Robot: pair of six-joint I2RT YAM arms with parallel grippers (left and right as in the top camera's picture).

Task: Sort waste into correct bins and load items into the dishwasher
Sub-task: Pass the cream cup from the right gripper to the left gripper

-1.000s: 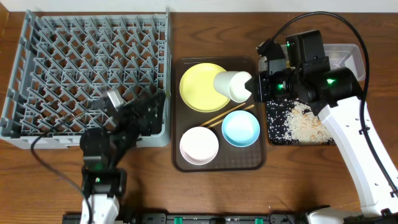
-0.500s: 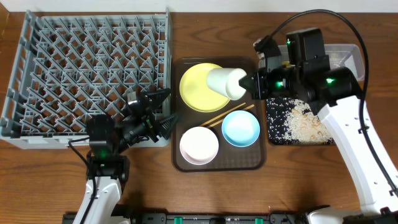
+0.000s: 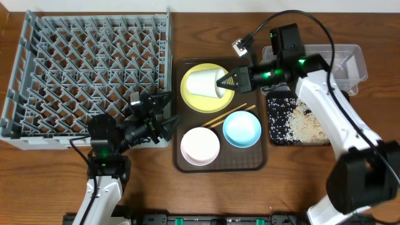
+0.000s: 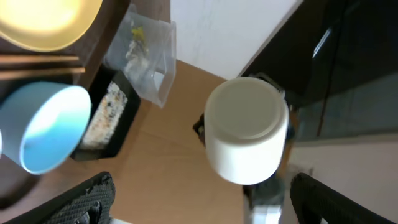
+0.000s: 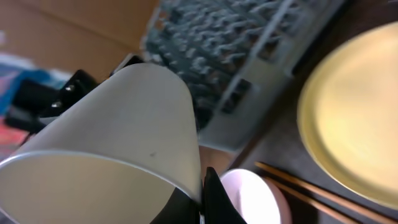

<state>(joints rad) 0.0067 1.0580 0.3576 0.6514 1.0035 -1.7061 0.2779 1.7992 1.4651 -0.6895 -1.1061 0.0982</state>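
Cup (image 3: 203,82) rim in tight right fingers (image 3: 229,79), plate (image 3: 200,105) half-hidden; left fingers (image 3: 167,125) wide, empty.

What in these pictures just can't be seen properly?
The clear tub: overhead, the right arm covers its left part; in the left wrist view its contents are too small to name.
Inside of the cup: right wrist view, cut off by the bottom edge.
The right hand: right wrist view, its fingers are mostly cut off by the bottom edge.
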